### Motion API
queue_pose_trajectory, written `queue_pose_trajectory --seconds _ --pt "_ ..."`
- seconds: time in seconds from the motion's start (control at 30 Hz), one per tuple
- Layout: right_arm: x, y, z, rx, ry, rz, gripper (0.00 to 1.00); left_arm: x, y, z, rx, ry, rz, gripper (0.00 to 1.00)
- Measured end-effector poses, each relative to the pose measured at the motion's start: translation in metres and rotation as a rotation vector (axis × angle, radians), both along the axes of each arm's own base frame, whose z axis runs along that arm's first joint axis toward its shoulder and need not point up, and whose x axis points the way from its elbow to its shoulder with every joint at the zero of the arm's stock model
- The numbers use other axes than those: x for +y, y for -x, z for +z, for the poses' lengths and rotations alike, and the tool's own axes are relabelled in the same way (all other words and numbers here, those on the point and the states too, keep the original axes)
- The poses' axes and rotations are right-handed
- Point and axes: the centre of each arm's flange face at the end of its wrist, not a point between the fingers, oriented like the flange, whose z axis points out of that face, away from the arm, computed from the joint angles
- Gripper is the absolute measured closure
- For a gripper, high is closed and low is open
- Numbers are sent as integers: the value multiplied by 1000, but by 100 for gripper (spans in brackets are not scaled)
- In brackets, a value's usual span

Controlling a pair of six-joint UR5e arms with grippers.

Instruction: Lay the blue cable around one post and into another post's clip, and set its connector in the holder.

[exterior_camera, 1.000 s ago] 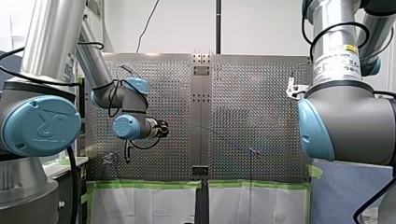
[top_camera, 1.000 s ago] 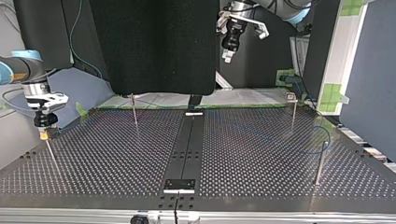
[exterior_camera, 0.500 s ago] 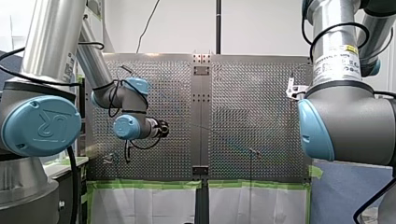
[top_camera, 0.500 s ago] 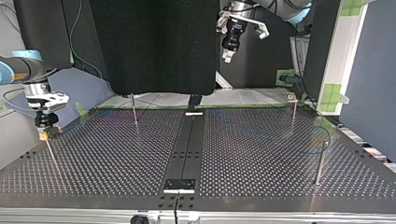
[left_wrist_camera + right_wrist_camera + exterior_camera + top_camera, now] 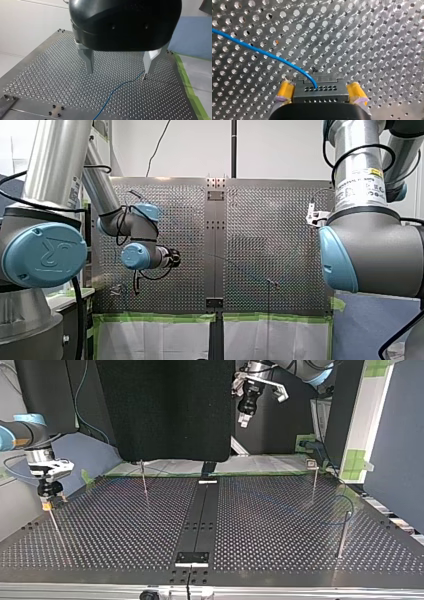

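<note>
Because the blue cable (image 5: 262, 52) is thin, light and limp, it is judged to sag and trail wherever it is not supported. It is best steered by its one rigid part, the dark connector (image 5: 321, 94) at its end, or pinched lightly close to a post when it has to be pressed into a clip. A hard tug is likely to kink it or drag it off a post. That end is already taken: in the right wrist view the connector is clamped across its width between the yellow pads (image 5: 285, 90) of the right claw (image 5: 320, 90), which is narrowed to the width of the block. From the connector's front face the cable is seen arching away over the perforated bench (image 5: 374, 37). In the top view this claw is seen low over the bench at the view's left, just above a thin post (image 5: 54, 527). The left claw (image 5: 118, 71) is held high above the bench, its metal fingers spread wide with nothing between them, and a slack run of cable is seen lying on the bench beneath it. Whether the cable is yet seated in any clip cannot be told.
</note>
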Motion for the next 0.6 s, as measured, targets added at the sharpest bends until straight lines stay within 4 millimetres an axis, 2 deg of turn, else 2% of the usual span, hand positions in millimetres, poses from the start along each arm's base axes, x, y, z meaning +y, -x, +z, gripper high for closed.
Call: queue_pose_trajectory --seconds 0.6 --pt "1 0 -1 -1 -7 -3 0 0 0 0 1 0 1 2"
